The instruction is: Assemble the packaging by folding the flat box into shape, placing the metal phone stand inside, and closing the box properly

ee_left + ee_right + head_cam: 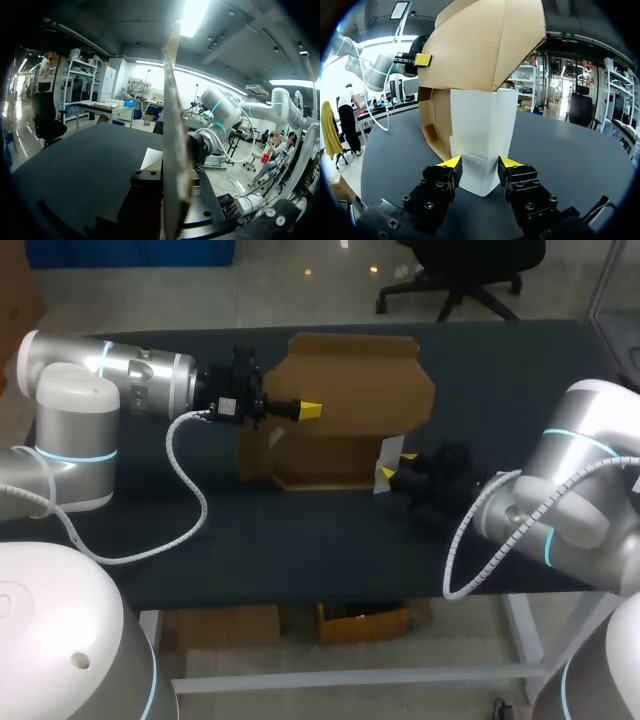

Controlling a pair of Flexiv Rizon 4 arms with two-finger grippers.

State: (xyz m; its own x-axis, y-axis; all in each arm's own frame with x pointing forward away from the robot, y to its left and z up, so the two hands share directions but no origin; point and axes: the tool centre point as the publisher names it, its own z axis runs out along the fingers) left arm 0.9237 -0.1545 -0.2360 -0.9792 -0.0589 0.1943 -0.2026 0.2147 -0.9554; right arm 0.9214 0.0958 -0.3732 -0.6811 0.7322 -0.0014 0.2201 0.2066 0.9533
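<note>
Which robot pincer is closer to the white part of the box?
The right one. The right pincer sits right at the lower corner of the white flap. The left pincer is farther off, clamped on the brown top flap.

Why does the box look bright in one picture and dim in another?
Left wrist view: a ceiling lamp glares behind the box, so its edge looks dim. Right wrist view: light falls on its faces. Head view: dim, even light.

Dark table (300,540) — matte top
</note>
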